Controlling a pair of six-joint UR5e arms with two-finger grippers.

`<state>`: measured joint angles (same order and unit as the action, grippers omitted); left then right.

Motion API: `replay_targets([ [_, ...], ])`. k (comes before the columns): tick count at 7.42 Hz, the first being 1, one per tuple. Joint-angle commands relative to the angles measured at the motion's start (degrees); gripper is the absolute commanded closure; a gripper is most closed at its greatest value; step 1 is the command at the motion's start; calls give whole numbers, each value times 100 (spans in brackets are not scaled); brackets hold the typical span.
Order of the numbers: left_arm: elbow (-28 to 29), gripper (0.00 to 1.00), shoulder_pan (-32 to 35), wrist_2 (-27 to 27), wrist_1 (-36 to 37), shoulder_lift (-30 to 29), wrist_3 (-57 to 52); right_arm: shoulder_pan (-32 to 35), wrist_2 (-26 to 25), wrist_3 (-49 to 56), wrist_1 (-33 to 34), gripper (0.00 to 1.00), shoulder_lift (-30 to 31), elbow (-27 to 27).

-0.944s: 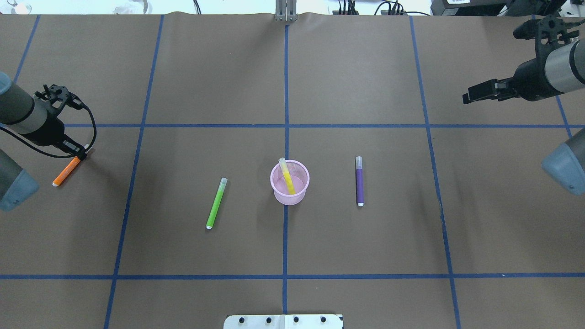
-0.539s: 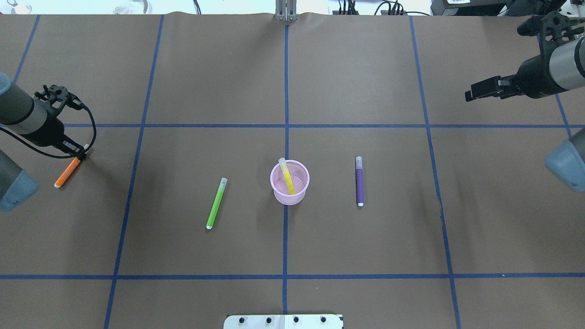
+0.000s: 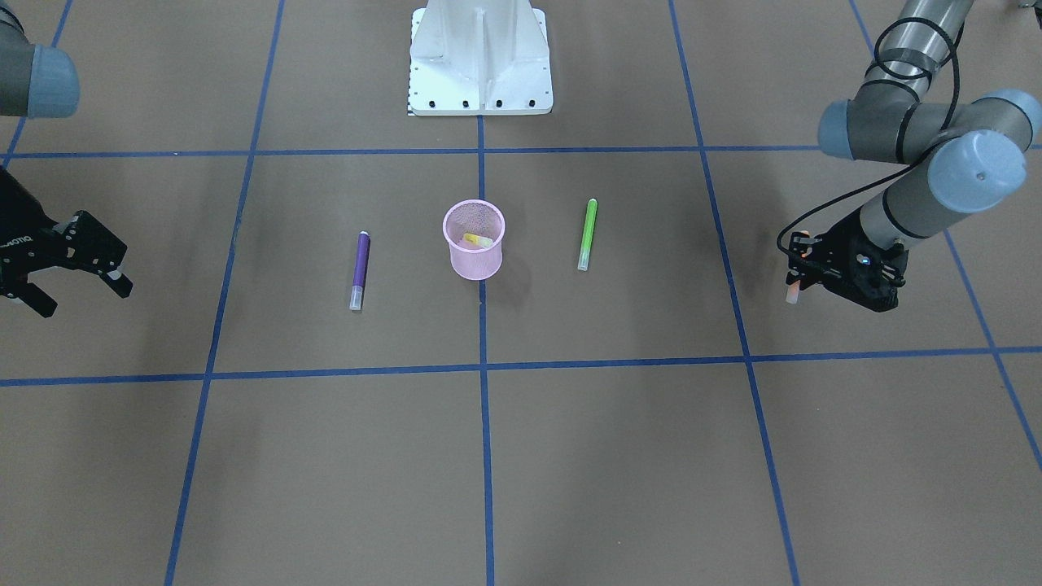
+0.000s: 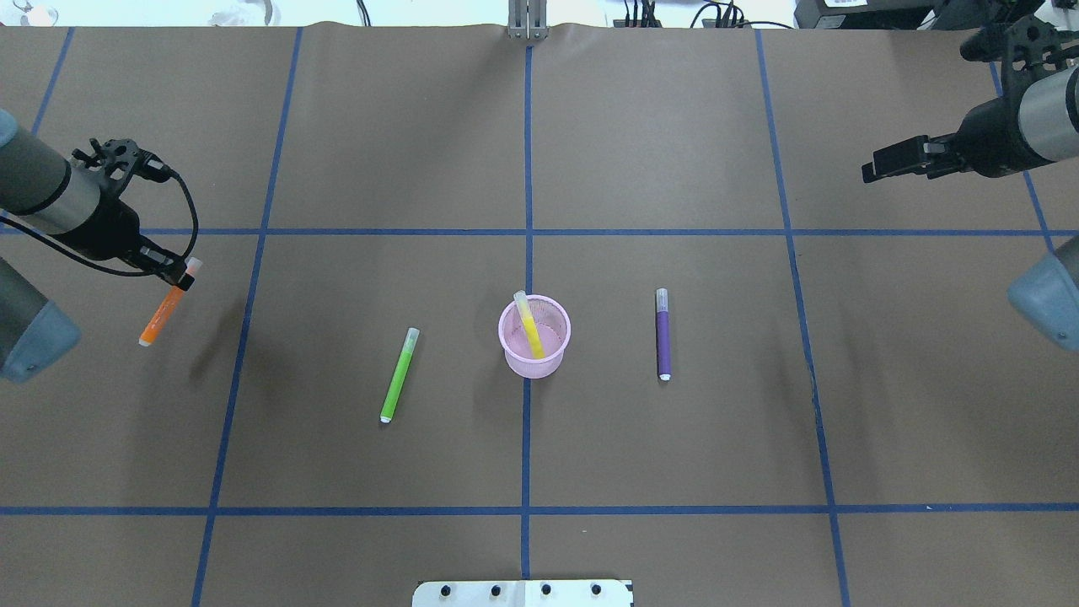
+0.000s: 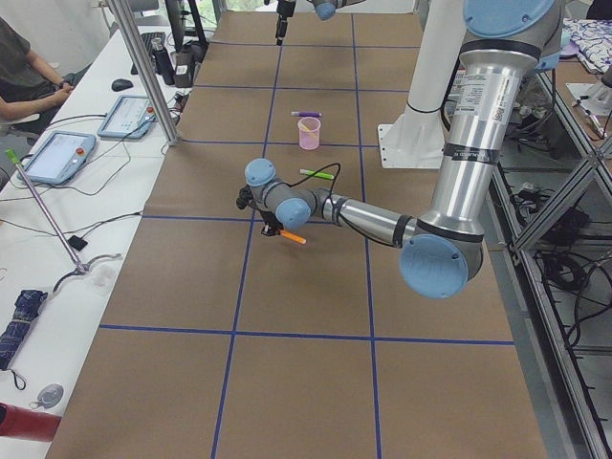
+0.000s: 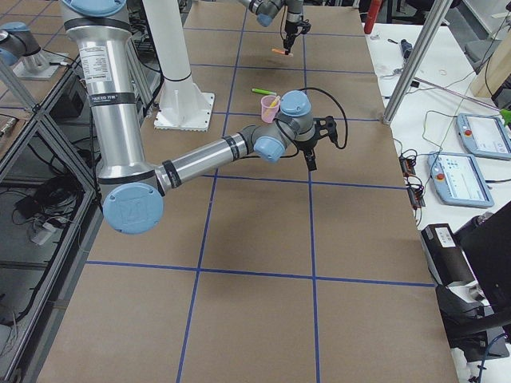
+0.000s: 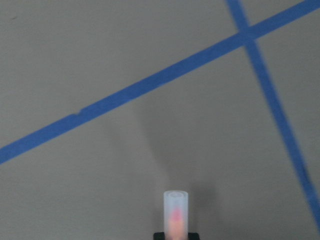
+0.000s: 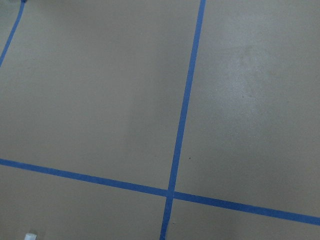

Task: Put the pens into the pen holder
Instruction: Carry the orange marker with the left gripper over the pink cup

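Here, orange pen (image 4: 160, 316) in end effector (image 4: 183, 277)

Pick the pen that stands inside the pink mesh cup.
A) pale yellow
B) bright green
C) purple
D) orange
A: the pale yellow pen leans inside the pen holder. The purple pen and green pen lie outside it, and the orange pen hangs from the left gripper.

Four pens (image 4: 399, 376) – one pen holder (image 4: 539, 364) (pink mesh)
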<state>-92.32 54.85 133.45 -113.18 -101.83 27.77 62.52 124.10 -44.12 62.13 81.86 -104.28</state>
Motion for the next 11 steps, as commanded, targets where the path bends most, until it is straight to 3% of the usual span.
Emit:
replay_targets([
  [1,-610,100,-210,-28,-19,-563,1620,6,-9,0,-8,1,-3,4],
  [3,-1294,100,-877,-1052,-28,-951,2607,6,-44,-18,-17,1,-3,22],
  [5,-1613,100,-1308,-1897,-142,-1451,3038,-3,-44,-35,-17,1,-3,39],
  [7,-1544,100,-1704,-2679,-467,-1822,3112,-3,-44,-88,-26,1,-12,48],
  [9,-1579,100,-2511,-4328,-468,-1971,3138,-29,-44,-412,-26,1,-152,92],
  [11,-1510,100,-3170,-5367,-538,-2094,3244,-47,-44,-431,-17,1,-205,153],
])
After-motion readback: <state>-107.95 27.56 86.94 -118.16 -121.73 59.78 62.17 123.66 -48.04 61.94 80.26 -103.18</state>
